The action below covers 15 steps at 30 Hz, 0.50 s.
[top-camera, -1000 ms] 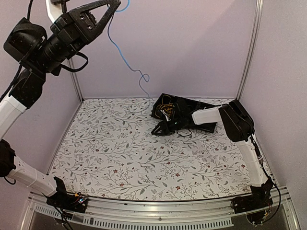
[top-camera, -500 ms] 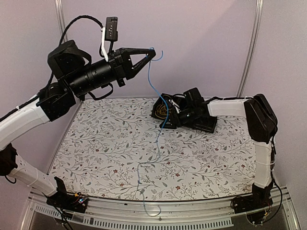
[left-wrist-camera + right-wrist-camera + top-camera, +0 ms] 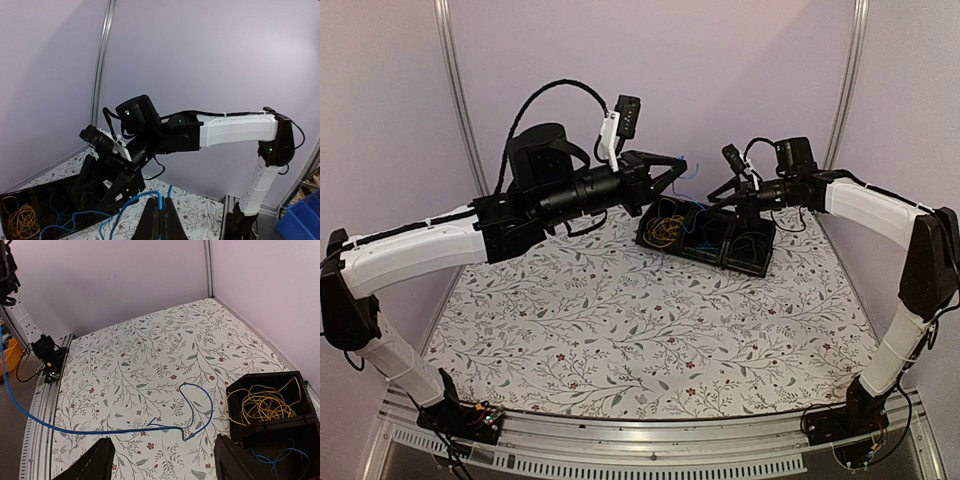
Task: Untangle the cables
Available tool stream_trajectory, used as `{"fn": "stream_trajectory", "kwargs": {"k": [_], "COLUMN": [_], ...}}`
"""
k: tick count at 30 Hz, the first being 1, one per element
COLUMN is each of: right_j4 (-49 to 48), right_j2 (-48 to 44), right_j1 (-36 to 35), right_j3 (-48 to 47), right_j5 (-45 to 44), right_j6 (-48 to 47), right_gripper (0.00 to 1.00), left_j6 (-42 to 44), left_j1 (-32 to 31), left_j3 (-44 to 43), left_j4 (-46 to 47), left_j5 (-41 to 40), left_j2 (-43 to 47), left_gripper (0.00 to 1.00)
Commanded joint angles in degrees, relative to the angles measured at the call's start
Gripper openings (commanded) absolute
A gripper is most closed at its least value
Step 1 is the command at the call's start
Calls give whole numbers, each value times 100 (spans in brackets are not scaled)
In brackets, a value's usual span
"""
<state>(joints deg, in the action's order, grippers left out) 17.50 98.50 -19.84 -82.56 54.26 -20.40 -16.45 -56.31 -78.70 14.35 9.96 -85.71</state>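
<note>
The left pincer (image 3: 160,204) was clamped shut on the blue cable (image 3: 100,432), holding it above the desk (image 3: 620,330). The cable's slack ran into the black tray (image 3: 752,262). The right pincer (image 3: 163,447) hung wide open and empty above the tray, near the yellow cables (image 3: 260,402).

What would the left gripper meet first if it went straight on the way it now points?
Probably the black right gripper, which hangs open just ahead. The left gripper, shut on the thin blue cable, points towards it, though depth is unclear.
</note>
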Motion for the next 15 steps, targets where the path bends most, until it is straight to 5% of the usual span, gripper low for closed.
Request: {"fn": "stream_trajectory", "kwargs": {"k": [1, 15], "right_j4": [382, 1225], "right_j2": [-53, 220], "right_j1": [-84, -809], "right_j3": [-49, -383], "right_j5": [700, 1492], "right_j6": [-568, -1279], "right_gripper": [74, 80], "left_j6": [-239, -671], "left_j1": [148, 386], "left_j3": [-137, 232], "left_j4": [257, 524], "left_j5": [-12, 203], "left_j2": [-259, -177], "left_gripper": [0, 0]}}
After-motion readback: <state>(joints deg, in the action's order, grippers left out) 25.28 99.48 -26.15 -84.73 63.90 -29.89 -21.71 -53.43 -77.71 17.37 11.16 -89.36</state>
